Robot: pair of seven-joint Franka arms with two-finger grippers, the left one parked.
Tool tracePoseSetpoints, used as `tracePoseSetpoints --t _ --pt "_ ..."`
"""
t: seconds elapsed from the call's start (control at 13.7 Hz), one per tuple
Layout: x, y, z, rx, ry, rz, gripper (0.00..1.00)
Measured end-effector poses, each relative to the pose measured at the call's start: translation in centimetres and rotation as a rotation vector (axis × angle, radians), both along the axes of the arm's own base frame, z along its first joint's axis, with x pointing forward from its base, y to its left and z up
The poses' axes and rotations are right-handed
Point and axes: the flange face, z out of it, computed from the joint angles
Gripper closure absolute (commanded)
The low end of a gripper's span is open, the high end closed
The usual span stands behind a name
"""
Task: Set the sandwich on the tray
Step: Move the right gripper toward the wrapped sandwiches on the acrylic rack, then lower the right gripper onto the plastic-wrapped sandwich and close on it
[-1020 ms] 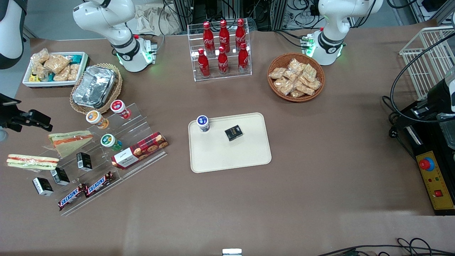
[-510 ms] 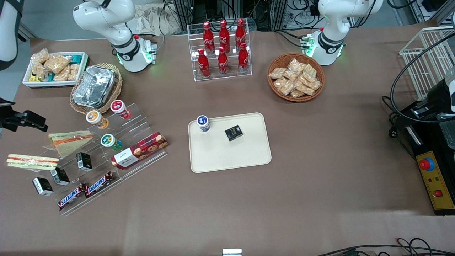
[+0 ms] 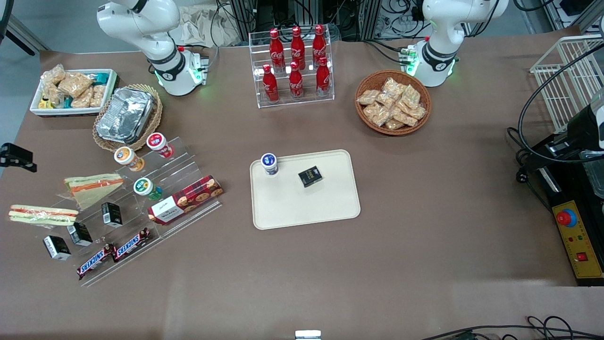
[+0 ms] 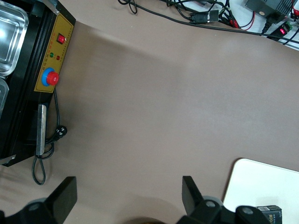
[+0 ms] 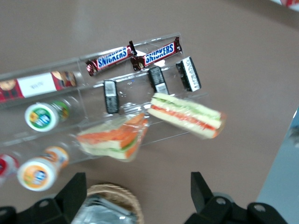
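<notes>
The narrow sandwich (image 3: 42, 215) lies on the clear stepped rack at the working arm's end of the table, and also shows in the right wrist view (image 5: 186, 115). The broader wedge sandwich (image 3: 94, 185) lies beside it, farther from the front camera. The cream tray (image 3: 306, 210) sits mid-table, holding a blue-lidded cup (image 3: 269, 163) and a small black box (image 3: 310, 176). My gripper (image 5: 138, 198) is open and empty, high above the table and apart from the sandwich. Only a black part of it (image 3: 18, 157) shows in the front view.
The rack also holds Snickers bars (image 3: 113, 252), black boxes (image 3: 79, 233), lidded cups (image 3: 146, 187) and a cookie box (image 3: 185, 199). A foil container in a wicker basket (image 3: 126, 115), a white snack bin (image 3: 73, 92), a cola rack (image 3: 295, 66) and a snack basket (image 3: 392, 102) stand farther back.
My gripper has drawn away toward the working arm's end of the table, now almost out of the front view. Nothing on the table has moved.
</notes>
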Motion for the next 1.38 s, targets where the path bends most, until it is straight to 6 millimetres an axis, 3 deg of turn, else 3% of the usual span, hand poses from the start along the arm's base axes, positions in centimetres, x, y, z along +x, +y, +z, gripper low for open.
tracePoseSetpoints --t 0.29,0.51,0.95,1.17,1.38 --pt "0.2 -4.4 -3.1 -0.001 0.042 0.251 0.01" --pt "0.6 -6.3 -5.1 -0.004 0.065 0.470 0.01" --pt "3.1 -6.4 -9.4 -0.025 0.089 0.792 0.01" --pt "4.4 -6.2 -11.9 -0.012 0.094 0.869 0.01" --pt "5.4 -7.3 -14.2 0.006 0.095 0.913 0.01"
